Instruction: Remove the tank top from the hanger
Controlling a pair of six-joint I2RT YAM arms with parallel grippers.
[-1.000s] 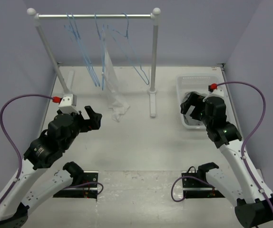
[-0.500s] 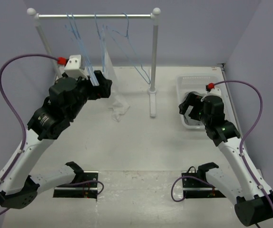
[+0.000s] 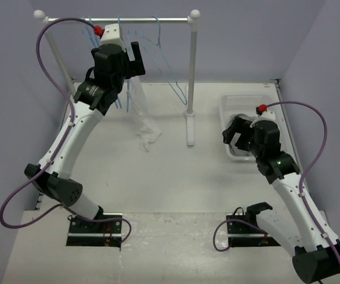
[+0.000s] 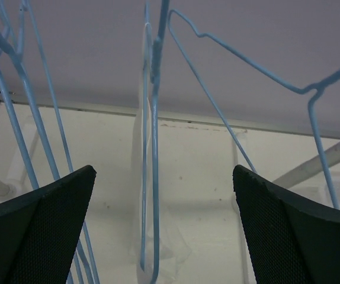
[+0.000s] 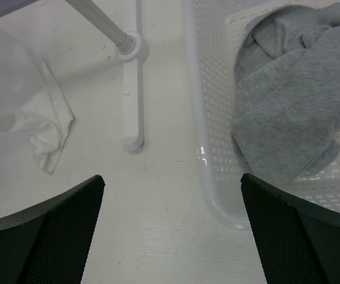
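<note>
Tank top (image 3: 148, 136) hangs edge-on from its hanger (image 4: 154, 177), long axis vertical, hem pooled on tabletop (image 3: 176, 177). L gripper (image 4: 163, 171) is nearer, jaws spread wide, hanger wire dead ahead at 12 o'clock btwn fingers; contact unclear. Neighbour hangers (image 4: 56, 121) crowd 10 and 2 o'clock. R gripper (image 5: 173, 177), jaws also apart, is well off at 3 o'clock over the laundry basket (image 5: 196, 118).

No readable text, label, brand, number or sign shows in any of the views.
</note>
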